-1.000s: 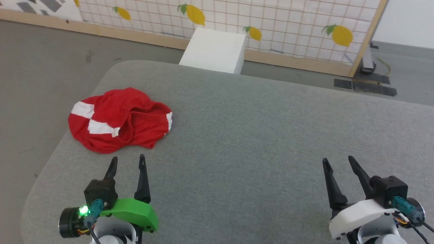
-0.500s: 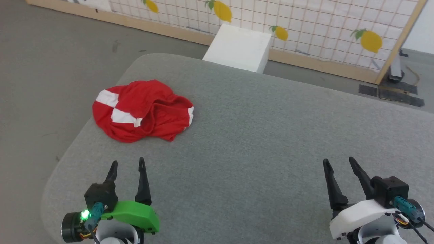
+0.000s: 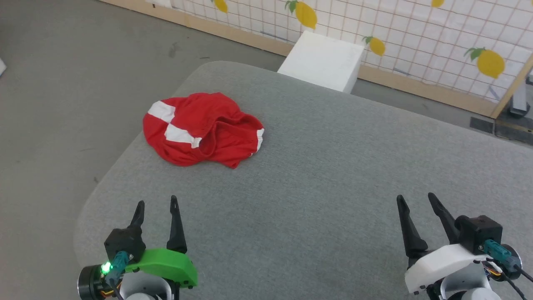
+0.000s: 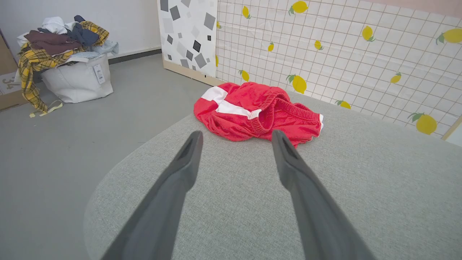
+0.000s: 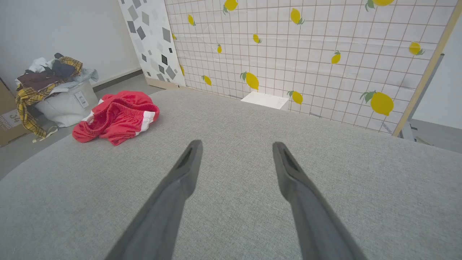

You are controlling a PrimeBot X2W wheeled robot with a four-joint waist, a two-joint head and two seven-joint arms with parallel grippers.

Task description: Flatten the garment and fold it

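Observation:
The garment is a crumpled bright red heap with white bands, lying near the far left corner of the grey table. It also lies ahead of the fingers in the left wrist view and far off to the left in the right wrist view. My left gripper hovers open at the near left, well short of the garment, with nothing between its fingers. At the near right my right gripper is open and empty too, far from the garment.
A white box stands on the floor past the table's far edge, before a lemon-print grid screen. A white bag heaped with clothes sits on the floor to the left. The table's rounded left edge is close to the garment.
The head camera has swung left, so the whole picture has shifted right. The garment lies as before, and both grippers stay open in the same pose.

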